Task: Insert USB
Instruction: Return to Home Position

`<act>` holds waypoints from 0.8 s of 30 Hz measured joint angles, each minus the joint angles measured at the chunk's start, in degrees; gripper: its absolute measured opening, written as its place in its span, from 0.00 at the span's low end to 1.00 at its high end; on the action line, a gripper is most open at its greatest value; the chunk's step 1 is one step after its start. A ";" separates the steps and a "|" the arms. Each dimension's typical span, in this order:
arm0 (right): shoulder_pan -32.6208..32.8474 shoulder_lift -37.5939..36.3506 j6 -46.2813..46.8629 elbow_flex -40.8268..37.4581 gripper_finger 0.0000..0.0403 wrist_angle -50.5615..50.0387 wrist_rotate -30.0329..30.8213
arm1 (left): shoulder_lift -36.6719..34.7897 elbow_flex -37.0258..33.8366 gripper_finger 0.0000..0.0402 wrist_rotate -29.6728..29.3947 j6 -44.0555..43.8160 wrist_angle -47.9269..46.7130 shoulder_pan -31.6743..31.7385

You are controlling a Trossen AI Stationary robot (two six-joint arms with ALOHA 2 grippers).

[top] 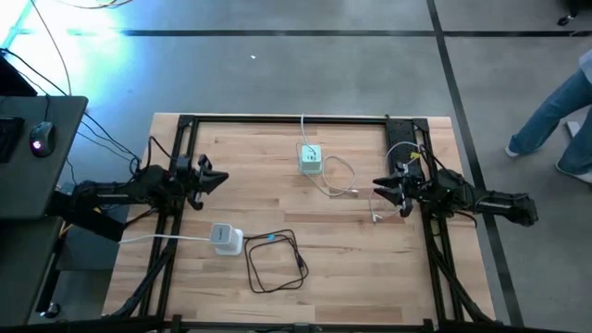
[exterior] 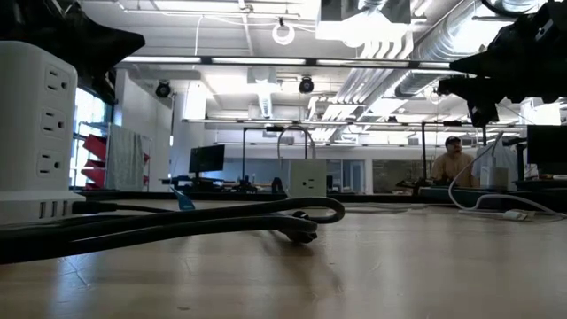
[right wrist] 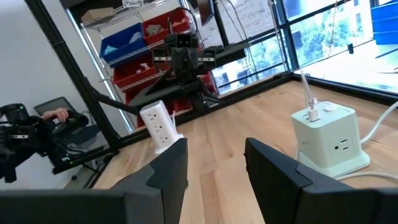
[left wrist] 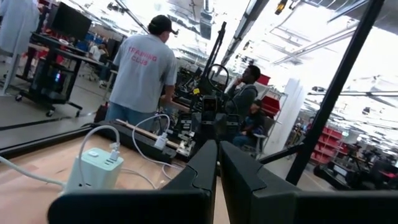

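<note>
Green outlet cube (right wrist: 326, 140), white cable (right wrist: 313, 111) plugged in

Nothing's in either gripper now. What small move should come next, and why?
Probably draw the right gripper straight back toward its table edge to park. It is open and empty, the white cable is plugged into the green outlet cube, and the left gripper waits empty on its own side.

Low view's left edge cuts off the white outlet extension (exterior: 34, 124).
</note>
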 joint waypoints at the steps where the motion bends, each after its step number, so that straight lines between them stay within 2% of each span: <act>1: 1.01 0.00 0.00 0.00 0.36 0.00 -0.01 | 0.00 0.00 0.00 -0.02 0.00 -0.06 -0.33; 9: 7.47 0.00 0.00 -0.02 0.36 0.00 -0.05 | 0.00 0.00 0.00 -0.02 0.00 -0.11 -0.96; 24: 7.84 0.02 0.00 -0.04 0.36 0.00 -0.05 | 0.00 -0.02 0.00 -0.02 0.00 -0.08 0.57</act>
